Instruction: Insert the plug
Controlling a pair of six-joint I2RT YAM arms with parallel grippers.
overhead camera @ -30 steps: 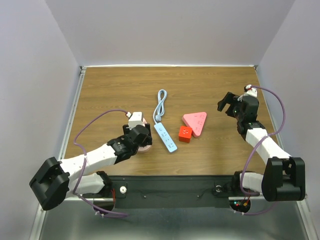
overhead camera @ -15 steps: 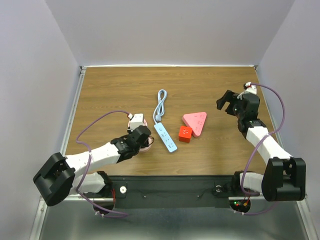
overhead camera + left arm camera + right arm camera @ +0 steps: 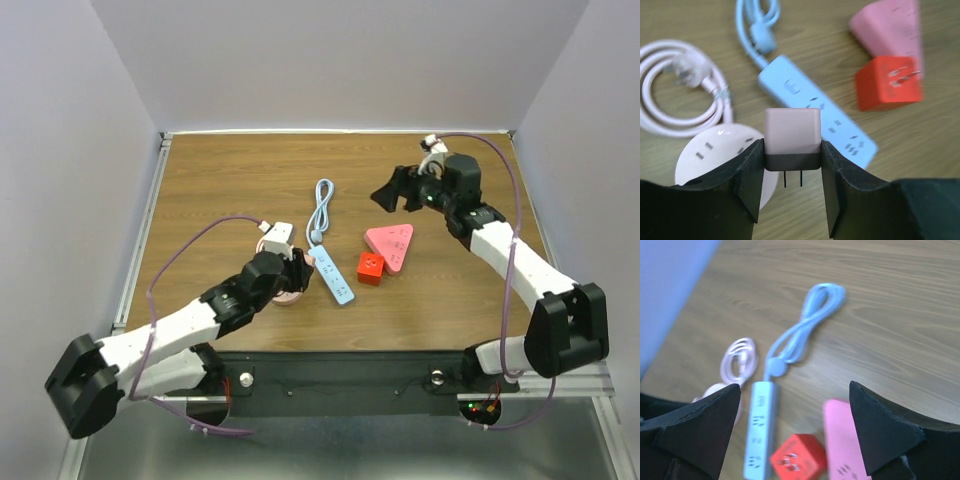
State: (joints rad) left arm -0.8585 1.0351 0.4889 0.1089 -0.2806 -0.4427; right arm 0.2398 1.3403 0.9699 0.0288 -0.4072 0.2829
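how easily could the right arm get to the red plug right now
Probably yes, fairly easily: the right gripper is open and empty, hanging just beyond the pink triangle, and the red plug lies with nothing over it. Only the triangle crowds its far side.

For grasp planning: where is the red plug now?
Top view: the red plug lies centrally, between the blue power strip and the pink triangular block.

Right wrist view's bottom edge crops the plug (image 3: 797, 459) and pink triangular block (image 3: 840, 440).

light: bright, even | shadows: faint | top view: sharp | right wrist: blurred | left wrist: soft background
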